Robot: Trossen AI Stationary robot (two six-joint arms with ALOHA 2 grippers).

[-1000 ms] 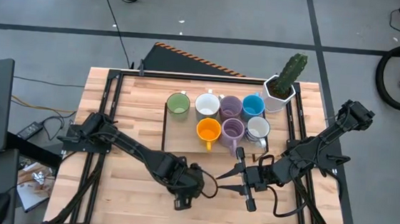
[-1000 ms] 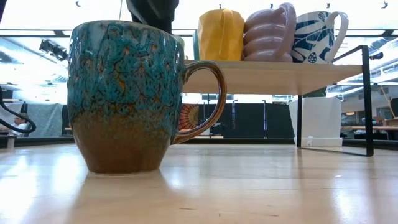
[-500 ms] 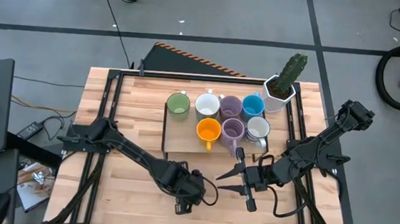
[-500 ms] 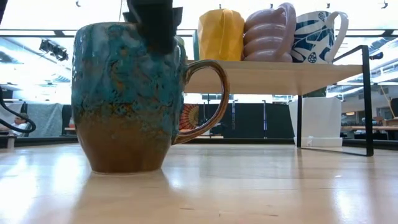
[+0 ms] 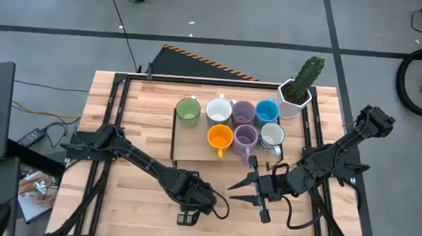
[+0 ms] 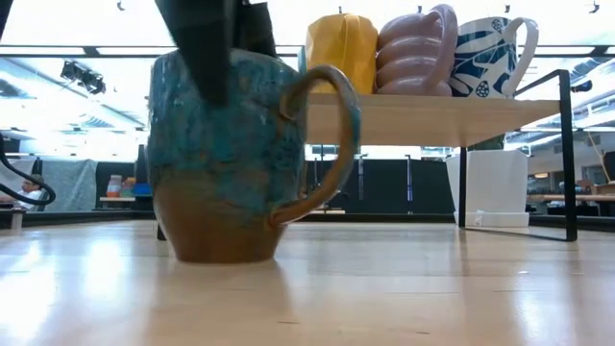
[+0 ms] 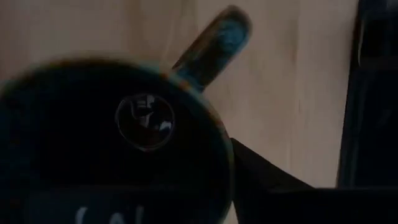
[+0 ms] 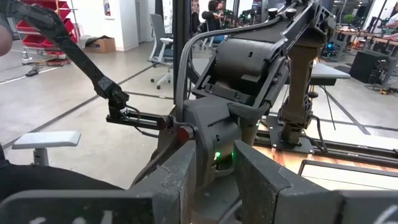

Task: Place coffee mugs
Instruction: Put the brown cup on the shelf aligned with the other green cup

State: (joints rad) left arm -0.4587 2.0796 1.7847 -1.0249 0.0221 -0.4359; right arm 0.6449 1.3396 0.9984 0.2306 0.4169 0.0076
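Note:
The dark brown mug [image 6: 240, 163], teal-glazed above, stands on its base on the table near the near edge, its handle [image 6: 332, 144] toward the right. In the high view my left gripper [image 5: 193, 197] covers it from above. Seven other mugs stand on a raised shelf [image 5: 186, 150]: green [image 5: 188, 109], white [image 5: 218, 109], lavender [image 5: 242, 111], blue [image 5: 267, 109], orange [image 5: 219, 137], lavender [image 5: 246, 136] and grey-white [image 5: 272, 135]. My right gripper [image 5: 237, 190] waits open just right of the left one, touching nothing. My left gripper comes at the dark brown mug from above, pointing down, at its rim [image 7: 225, 158] beside the handle [image 7: 211, 50]. One finger [image 7: 264, 177] stands outside the wall, and the other shows over the dark inside. The mug's base [image 6: 226, 258] rests on the table.
A white hexagonal pot with a cactus [image 5: 297, 91] stands at the shelf's far right corner. The shelf's black frame leg [image 6: 569, 154] stands on the table to the right. Bare wood lies left of the shelf and along the near edge.
My left gripper has come down over the dark brown mug, and one finger now shows in front of its wall. The mug has slid a little toward the table's right. It has also turned about, bringing its handle more toward the near edge.

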